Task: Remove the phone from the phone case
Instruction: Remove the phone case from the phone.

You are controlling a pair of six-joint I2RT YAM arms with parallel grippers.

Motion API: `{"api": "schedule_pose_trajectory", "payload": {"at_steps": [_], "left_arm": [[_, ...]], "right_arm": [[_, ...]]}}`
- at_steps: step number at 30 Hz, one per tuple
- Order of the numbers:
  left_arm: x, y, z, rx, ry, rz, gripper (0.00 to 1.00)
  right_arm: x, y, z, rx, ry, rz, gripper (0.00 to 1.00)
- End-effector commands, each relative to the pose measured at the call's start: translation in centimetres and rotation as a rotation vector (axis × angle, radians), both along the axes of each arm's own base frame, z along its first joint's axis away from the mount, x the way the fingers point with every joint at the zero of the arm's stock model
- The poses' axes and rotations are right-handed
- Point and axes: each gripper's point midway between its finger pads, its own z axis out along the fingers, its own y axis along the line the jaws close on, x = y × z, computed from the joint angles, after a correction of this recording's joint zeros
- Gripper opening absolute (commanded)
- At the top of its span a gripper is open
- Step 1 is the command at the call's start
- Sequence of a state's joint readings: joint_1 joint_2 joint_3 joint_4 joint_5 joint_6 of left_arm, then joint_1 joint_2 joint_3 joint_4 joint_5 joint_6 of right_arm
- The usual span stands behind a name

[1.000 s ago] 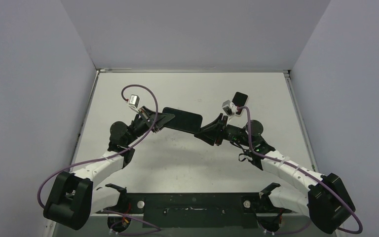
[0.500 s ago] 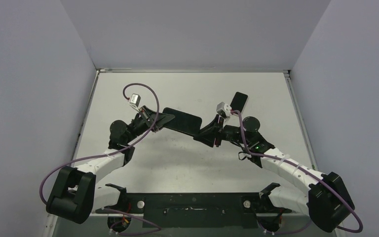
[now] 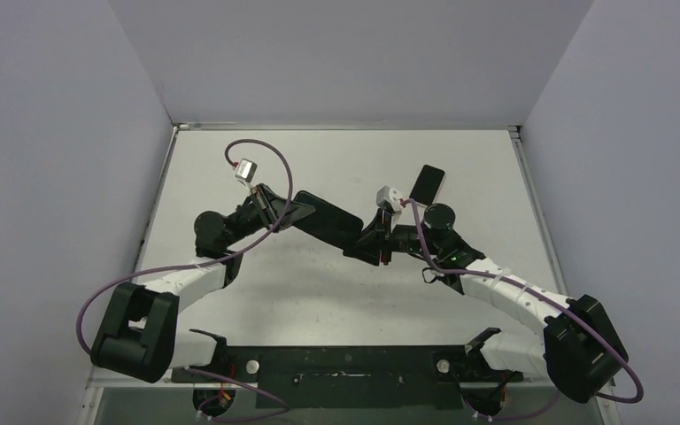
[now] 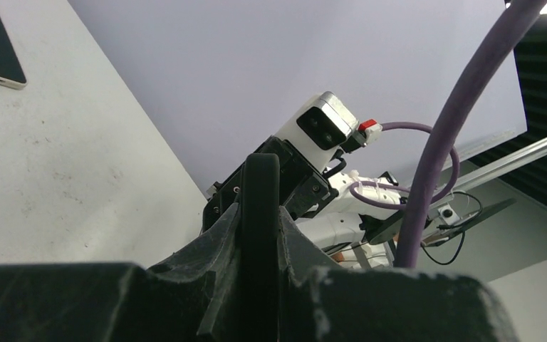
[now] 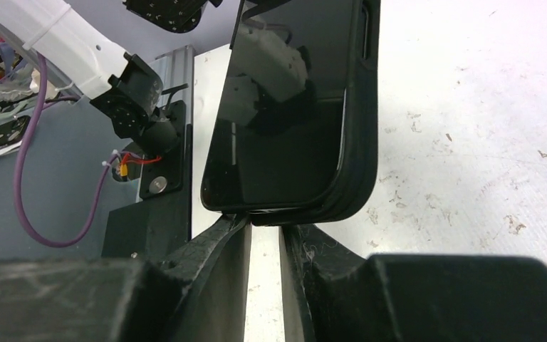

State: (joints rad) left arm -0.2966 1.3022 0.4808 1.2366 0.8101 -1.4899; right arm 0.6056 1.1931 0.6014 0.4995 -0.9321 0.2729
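Phone case [image 3: 326, 220] hangs over scuffed table [image 3: 319, 297], pale walls [image 3: 336, 62]

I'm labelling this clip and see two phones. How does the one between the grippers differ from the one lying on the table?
The cased phone wears a black case; the loose phone shows a light rim. The cased phone is held tilted between the left gripper and right gripper; the loose phone lies flat on the table, untouched. Both are dark, rectangular slabs.

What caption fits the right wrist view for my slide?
Phone case holding the phone, its end at the right gripper's narrowly parted jaws above the table.
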Motion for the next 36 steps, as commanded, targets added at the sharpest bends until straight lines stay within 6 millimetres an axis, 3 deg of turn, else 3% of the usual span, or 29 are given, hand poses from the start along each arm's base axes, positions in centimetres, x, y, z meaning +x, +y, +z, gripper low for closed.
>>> {"api": "schedule_pose_trajectory", "payload": {"at_steps": [1,5,9,12,23,25,31,36], "left_arm": [[-5.2,-0.9,4.0,-0.024,-0.151,-0.236,0.00],[-4.2,-0.6,2.9,0.050,-0.169,-0.206,0.00],[-2.7,0.0,2.0,0.130,-0.199,-0.163,0.00],[-1.8,0.1,1.5,0.180,-0.222,-0.158,0.00],[0.9,-0.5,1.8,0.323,-0.348,-0.209,0.00],[1.4,-0.5,1.6,0.354,-0.357,-0.214,0.00],[2.0,-0.5,1.0,0.439,-0.410,-0.234,0.00],[1.0,-0.7,0.7,0.436,-0.438,-0.284,0.00]], "right_arm": [[2.6,0.7,2.5,0.035,-0.146,-0.081,0.00],[2.4,0.0,2.7,0.026,-0.142,-0.096,0.13],[2.1,-1.0,2.6,-0.009,-0.151,-0.133,0.51],[1.8,-1.8,2.8,-0.038,-0.166,-0.152,0.67],[1.5,-3.9,6.3,-0.047,-0.247,-0.245,0.86],[0.9,-3.6,6.1,-0.056,-0.290,-0.197,0.97],[0.0,-3.5,5.3,-0.127,-0.381,-0.096,0.99],[-0.4,-3.3,4.3,-0.199,-0.407,-0.017,0.97]]}}
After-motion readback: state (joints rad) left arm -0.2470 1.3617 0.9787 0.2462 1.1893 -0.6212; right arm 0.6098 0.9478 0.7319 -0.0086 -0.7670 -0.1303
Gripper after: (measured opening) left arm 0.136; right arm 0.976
